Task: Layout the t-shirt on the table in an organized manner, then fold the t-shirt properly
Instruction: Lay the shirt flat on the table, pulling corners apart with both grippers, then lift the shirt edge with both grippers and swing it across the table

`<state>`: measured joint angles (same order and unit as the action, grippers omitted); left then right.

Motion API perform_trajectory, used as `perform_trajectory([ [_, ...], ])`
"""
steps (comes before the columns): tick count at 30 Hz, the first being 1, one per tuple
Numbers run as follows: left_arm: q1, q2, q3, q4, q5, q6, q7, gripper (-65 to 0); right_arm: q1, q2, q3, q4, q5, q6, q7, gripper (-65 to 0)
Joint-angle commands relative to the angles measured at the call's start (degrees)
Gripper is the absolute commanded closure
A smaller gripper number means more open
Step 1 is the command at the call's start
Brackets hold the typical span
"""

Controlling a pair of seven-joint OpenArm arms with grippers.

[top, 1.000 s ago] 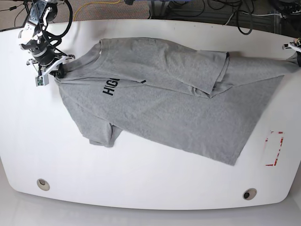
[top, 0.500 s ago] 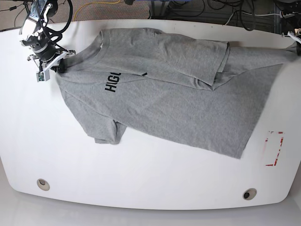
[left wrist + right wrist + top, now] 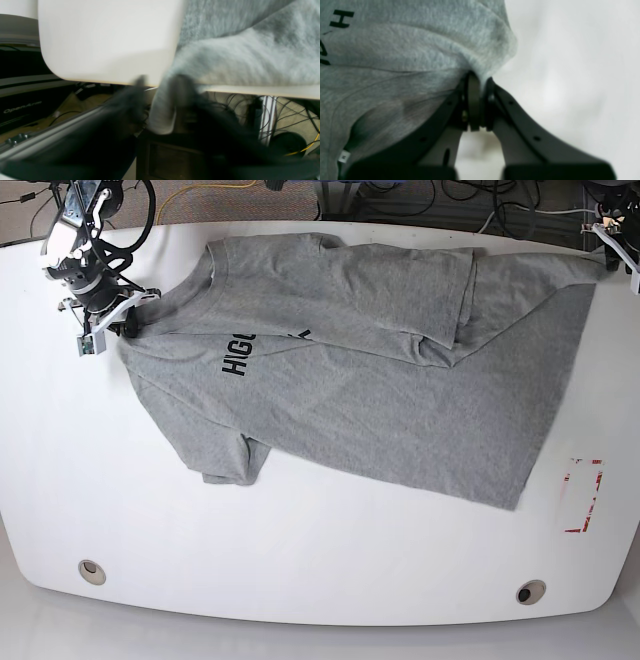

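The grey t-shirt lies spread across the white table, neck to the left, with black letters partly under a fold. One sleeve is folded over the chest. My right gripper is at the shirt's left shoulder, and the right wrist view shows that gripper shut on a pinch of the t-shirt. My left gripper is at the far right corner. In the blurred left wrist view its fingers stand apart, and a corner of the t-shirt hangs over the table edge between them.
Two round metal grommets sit near the front edge. A red-and-white mark lies at the right. Cables run behind the far edge, and more cables hang below the table.
The shirt has slid toward the far edge, its right hem corner drawn up to the far right corner. The left jaws have parted. The right gripper keeps its grip.
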<state>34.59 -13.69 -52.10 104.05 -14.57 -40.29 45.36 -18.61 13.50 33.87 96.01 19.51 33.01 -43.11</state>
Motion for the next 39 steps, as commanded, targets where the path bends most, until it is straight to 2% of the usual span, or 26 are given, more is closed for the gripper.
perform_trajectory([
  [1,0.3,-0.1,-0.4,0.8,-0.2,0.3,-0.9,-39.9,0.5,1.0,0.4,1.2,0.6,-0.3,1.3,-0.3],
  [4,0.2,0.3,-0.2,0.8,-0.2,0.3,-0.8,-45.6,0.5,1.0,0.3,1.2,0.6,-0.3,1.3,-0.3],
  [9,-0.7,-0.6,1.8,0.9,-0.2,0.3,0.7,-45.8,1.2,-0.8,0.3,1.2,0.2,-0.3,1.3,-0.3],
  [15,-5.5,-1.8,2.5,1.0,-0.4,0.3,2.5,-45.8,1.6,-1.7,0.3,1.2,0.2,-0.3,1.3,-0.2],
  [24,-18.1,-6.1,5.8,0.9,-0.5,0.3,9.5,-45.8,1.9,-1.7,0.3,1.2,0.2,-0.6,1.3,-0.2],
  [32,-30.3,-6.4,8.3,-2.9,0.0,0.3,10.6,-46.0,2.0,-1.8,0.3,1.0,0.2,-0.7,1.3,-0.2],
  [39,-44.1,-6.0,14.2,-15.2,7.8,0.3,10.3,-45.8,2.0,-1.8,0.3,0.9,0.2,-0.8,1.3,-0.2],
])
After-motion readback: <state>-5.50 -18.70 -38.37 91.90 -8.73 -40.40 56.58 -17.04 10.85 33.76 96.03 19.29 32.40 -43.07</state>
